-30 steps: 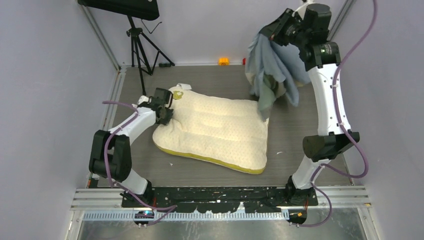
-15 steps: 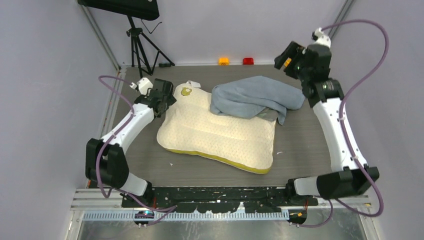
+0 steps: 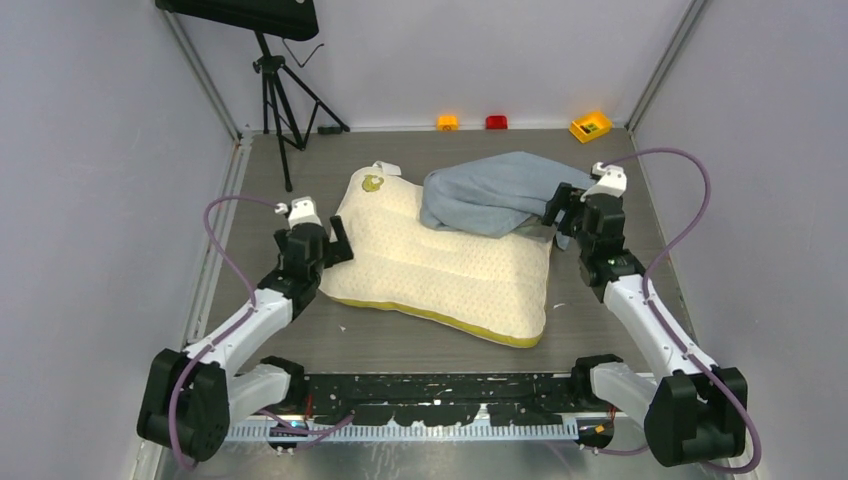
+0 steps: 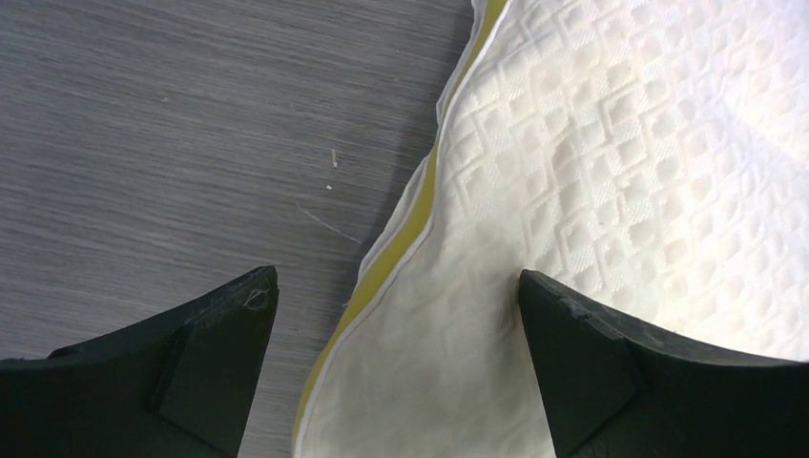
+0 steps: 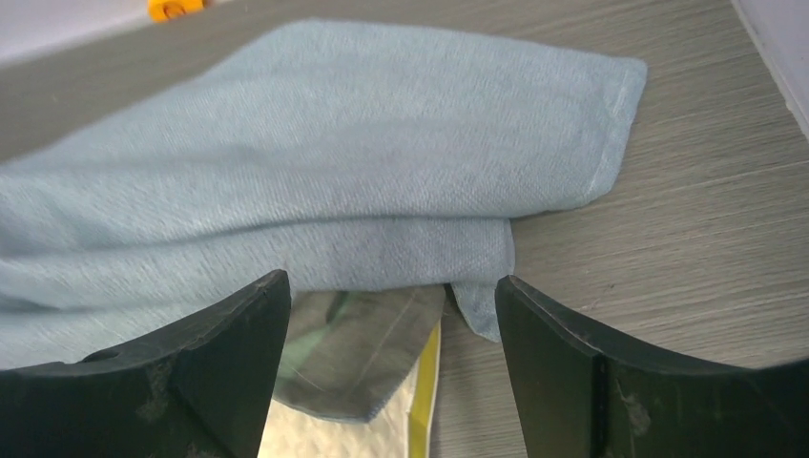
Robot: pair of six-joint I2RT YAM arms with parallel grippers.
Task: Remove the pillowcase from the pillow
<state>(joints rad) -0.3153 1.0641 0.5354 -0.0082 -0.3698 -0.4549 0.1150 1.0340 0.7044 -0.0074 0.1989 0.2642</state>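
Pillowcase [image 3: 495,195]: off, heaped over pillow's [image 3: 440,270] far-right corner, seemingly free. Left gripper [image 4: 396,296], pillow's left edge: fingers apart, empty. Right gripper [image 5: 391,291], pillow's far-right corner: likewise; retreat without snagging cloth.

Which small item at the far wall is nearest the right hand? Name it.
The yellow bin, in the corner; the orange block and red block sit further left.

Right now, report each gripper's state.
Left gripper: open, empty, pillow edge between its fingers.
Right gripper: open, empty, by the pillowcase.
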